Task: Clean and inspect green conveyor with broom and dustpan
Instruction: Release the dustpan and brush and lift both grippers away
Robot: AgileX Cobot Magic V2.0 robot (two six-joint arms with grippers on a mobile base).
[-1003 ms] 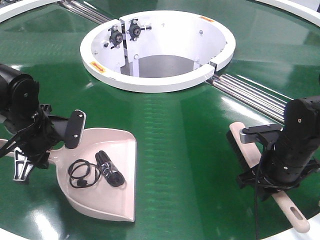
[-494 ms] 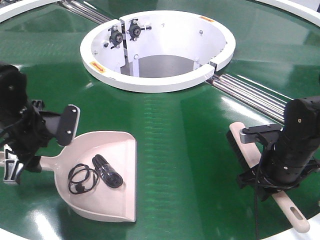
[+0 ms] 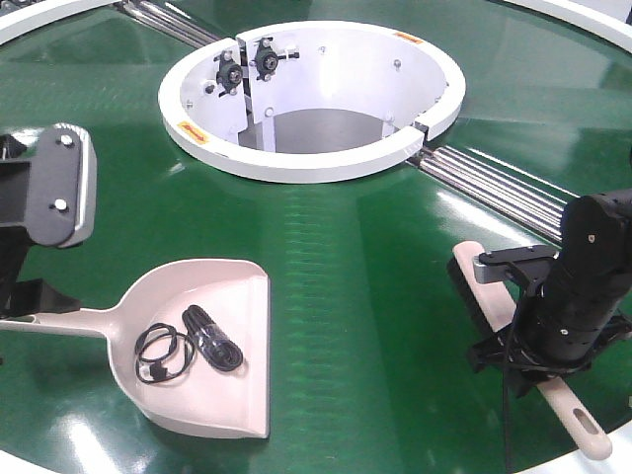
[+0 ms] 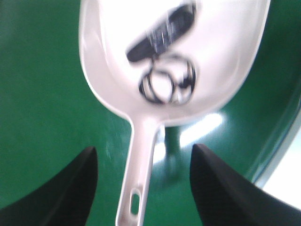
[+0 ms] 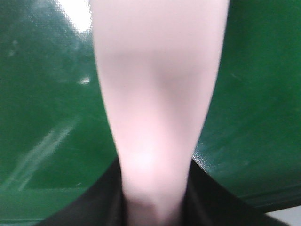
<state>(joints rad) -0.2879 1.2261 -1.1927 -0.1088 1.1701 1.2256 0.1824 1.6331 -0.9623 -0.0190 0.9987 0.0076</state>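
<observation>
The pale dustpan (image 3: 222, 385) lies flat on the green conveyor (image 3: 346, 276) at lower left, holding a black cable coil (image 3: 163, 354) and a black stick-like object (image 3: 212, 336). My left gripper (image 3: 59, 247) hangs open above its handle (image 3: 49, 322), not touching it. In the left wrist view the dustpan (image 4: 211, 61) handle (image 4: 141, 174) runs between my spread left gripper (image 4: 143, 148) fingers, apart from both. At right, my right gripper (image 3: 523, 331) is shut on the broom (image 3: 472, 281), whose slotted handle end (image 3: 585, 432) points to the near edge. The broom handle (image 5: 157, 94) fills the right gripper (image 5: 153, 188).
A white ring opening (image 3: 296, 163) sits at the conveyor's centre, with bearings on its inner wall. Silver rails (image 3: 494, 183) run from it toward the right, passing just behind the right arm. The conveyor's white outer rim (image 3: 617, 449) shows at bottom right.
My left gripper has let go of the dustpan handle and pulled up and to the left, open. The dustpan has settled flat, shifted slightly. The right arm and broom have not moved.
</observation>
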